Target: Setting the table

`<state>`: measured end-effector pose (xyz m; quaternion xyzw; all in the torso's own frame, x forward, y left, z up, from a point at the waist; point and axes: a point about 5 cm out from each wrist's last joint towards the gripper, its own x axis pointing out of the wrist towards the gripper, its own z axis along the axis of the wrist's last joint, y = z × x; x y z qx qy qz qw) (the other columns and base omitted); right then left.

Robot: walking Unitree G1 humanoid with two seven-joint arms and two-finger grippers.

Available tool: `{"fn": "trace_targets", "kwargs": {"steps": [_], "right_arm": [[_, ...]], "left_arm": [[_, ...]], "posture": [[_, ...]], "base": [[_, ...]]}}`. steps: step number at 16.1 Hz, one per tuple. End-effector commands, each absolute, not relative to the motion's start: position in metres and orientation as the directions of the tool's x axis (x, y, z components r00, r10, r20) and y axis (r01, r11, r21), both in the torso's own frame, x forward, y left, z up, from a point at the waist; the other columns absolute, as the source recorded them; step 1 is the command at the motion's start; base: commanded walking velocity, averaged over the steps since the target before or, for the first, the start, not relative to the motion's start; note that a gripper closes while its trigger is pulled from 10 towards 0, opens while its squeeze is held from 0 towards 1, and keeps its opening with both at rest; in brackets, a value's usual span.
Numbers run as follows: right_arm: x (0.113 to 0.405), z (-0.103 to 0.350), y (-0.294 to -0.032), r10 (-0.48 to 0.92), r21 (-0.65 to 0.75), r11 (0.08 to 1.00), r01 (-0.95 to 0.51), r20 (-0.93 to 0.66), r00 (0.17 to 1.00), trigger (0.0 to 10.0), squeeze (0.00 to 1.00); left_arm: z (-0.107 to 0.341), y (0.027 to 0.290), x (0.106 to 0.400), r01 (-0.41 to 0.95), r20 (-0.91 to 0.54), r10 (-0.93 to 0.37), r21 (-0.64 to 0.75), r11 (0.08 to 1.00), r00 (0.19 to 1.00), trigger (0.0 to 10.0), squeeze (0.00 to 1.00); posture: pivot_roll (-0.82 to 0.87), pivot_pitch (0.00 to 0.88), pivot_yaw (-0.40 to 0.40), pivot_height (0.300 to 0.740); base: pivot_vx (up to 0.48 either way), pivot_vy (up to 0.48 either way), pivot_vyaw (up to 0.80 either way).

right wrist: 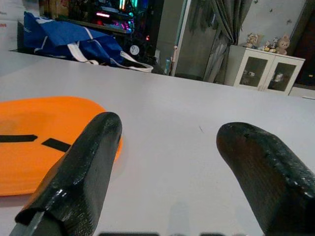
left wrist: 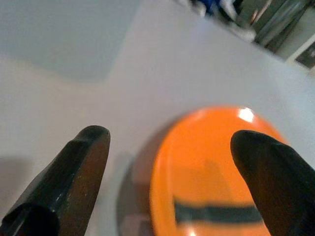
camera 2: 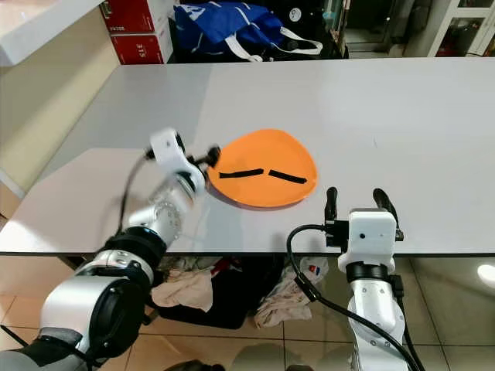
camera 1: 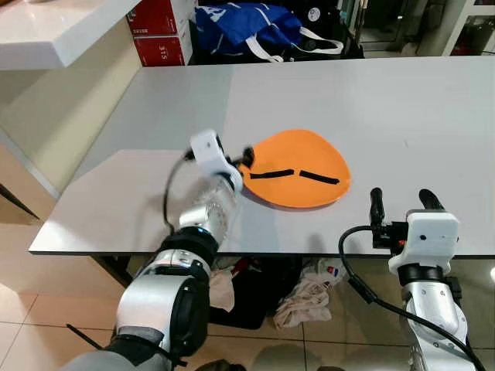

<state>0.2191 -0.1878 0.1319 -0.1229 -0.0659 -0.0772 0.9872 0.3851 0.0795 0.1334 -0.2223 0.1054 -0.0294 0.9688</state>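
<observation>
Grey table [camera 1: 371,100] is carrying just one orange plate [camera 1: 298,174] mid-frame; left gripper [camera 1: 246,158], fingers apart, is hovering at its rim, while right gripper [camera 1: 402,202] is waiting open lower right; setting looks barely begun.

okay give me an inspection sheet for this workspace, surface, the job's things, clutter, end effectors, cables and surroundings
Surface: grey table, bare apart from one plate.
Job's things: orange plate with two black strips, near the front edge.
Clutter: nothing seen on the table; crumpled cloths on the floor beneath.
End effectors: left end effector open, at the plate's left rim; right end effector open, at the table's front edge, right of the plate.
Cables: black cable loops from the right wrist; another on the left arm.
Surroundings: blue bag and red boxes beyond the table.
</observation>
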Motion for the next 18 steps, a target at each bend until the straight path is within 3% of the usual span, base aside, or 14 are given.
{"fn": "trace_targets", "kwargs": {"steps": [1,3,4,5,6,10,14,18], "right_arm": [[0.222,0.13,-0.187,-0.13,-0.224,0.961,0.159,0.139,0.982,10.0,0.0],[0.224,0.129,-0.186,-0.126,-0.223,0.962,0.155,0.141,0.982,10.0,0.0],[0.226,0.129,-0.185,-0.124,-0.222,0.963,0.154,0.143,0.982,10.0,0.0],[0.226,0.129,-0.185,-0.124,-0.222,0.963,0.154,0.143,0.982,10.0,0.0],[0.227,0.128,-0.185,-0.126,-0.221,0.963,0.156,0.145,0.981,10.0,0.0],[0.228,0.128,-0.186,-0.138,-0.215,0.962,0.17,0.156,0.978,10.0,0.0],[0.234,0.128,-0.188,-0.163,-0.208,0.958,0.199,0.177,0.971,10.0,0.0],[0.236,0.128,-0.193,-0.186,-0.188,0.957,0.222,0.191,0.964,10.0,0.0]], "left_arm": [[0.144,0.085,0.389,0.023,-0.136,-0.083,-0.394,0.919,0.987,10.0,1.0],[0.153,0.087,0.389,0.065,-0.066,-0.09,-0.313,0.948,0.994,10.0,1.0],[0.163,0.085,0.388,0.124,0.018,-0.123,-0.223,0.967,0.992,10.0,0.58],[0.166,0.085,0.387,0.143,0.044,-0.137,-0.195,0.97,0.99,10.0,0.58],[0.169,0.083,0.382,0.211,0.086,-0.199,-0.167,0.963,0.976,10.0,0.0],[0.162,0.079,0.356,0.419,0.16,-0.407,-0.049,0.907,0.899,10.0,0.0],[0.144,0.098,0.311,0.574,0.16,-0.585,0.113,0.811,0.795,10.0,0.0],[0.125,0.108,0.287,0.528,0.113,-0.529,0.037,0.848,0.841,10.0,0.0]], "posture": [[-0.14,0.0,0.101,0.74],[-0.13,0.0,0.1,0.74],[-0.13,0.0,0.102,0.74],[-0.13,0.0,0.102,0.74],[-0.12,0.0,0.105,0.74],[-0.1,0.0,0.113,0.74],[-0.08,0.0,0.127,0.74],[-0.09,0.0,0.117,0.74]], "base": [[0.0,0.0,0.0],[0.0,0.0,0.0],[0.0,0.0,0.0],[0.0,0.0,0.0],[0.0,0.0,0.0],[0.0,0.0,0.0],[0.0,0.0,0.0],[0.0,0.0,0.0]]}}
